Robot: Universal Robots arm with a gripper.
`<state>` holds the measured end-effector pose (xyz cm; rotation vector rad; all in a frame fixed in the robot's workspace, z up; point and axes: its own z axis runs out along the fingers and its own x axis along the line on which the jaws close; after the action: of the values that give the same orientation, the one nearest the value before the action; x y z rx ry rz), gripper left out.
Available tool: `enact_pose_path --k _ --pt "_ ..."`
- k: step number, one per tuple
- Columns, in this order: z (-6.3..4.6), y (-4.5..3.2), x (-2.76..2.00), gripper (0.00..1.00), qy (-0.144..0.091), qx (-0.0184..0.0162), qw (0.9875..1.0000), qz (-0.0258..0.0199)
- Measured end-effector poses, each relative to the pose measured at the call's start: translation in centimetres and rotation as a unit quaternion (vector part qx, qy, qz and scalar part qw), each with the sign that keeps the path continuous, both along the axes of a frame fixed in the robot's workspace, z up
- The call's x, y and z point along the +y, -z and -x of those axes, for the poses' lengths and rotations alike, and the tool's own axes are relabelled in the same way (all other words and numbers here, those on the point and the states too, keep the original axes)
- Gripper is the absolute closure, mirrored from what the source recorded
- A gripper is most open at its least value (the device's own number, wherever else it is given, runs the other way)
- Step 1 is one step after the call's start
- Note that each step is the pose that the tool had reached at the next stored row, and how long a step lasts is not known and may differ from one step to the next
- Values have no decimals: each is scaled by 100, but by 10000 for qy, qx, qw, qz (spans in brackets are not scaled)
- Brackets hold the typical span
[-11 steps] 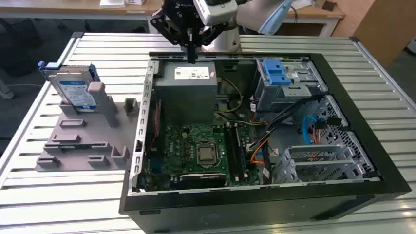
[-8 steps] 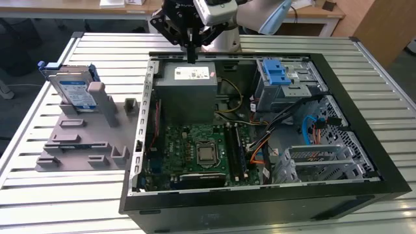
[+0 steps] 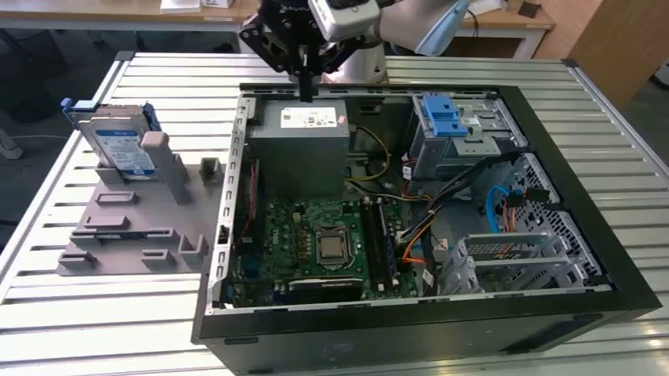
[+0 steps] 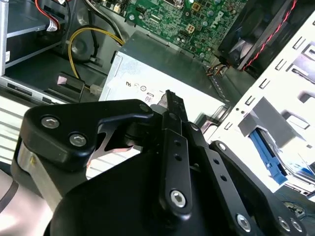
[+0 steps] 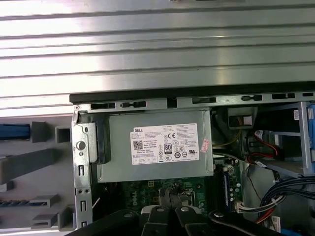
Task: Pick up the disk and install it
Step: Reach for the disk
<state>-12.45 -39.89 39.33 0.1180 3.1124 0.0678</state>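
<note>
While the disk (image 3: pixel 117 145) stands upright in the grey holder (image 3: pixel 115 235) at the upper left of the exterior view, untouched, the gripper (image 3: pixel 305 92) hangs at top centre over the grey power supply box (image 3: pixel 303 145) inside the open computer case (image 3: pixel 418 333). Its fingers are pressed together on nothing. Pickup and installation are both not yet done.

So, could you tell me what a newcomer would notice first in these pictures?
The open computer case dominates the slatted table, motherboard exposed. The gripper hangs shut and empty above the grey power supply box. The disk stands upright in a grey holder on the exterior view's left.
</note>
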Motion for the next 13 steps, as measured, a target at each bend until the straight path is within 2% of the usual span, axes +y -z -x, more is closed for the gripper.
enact_pose_path --k 13 --pt "59 1 0 89 0 0 10000 0"
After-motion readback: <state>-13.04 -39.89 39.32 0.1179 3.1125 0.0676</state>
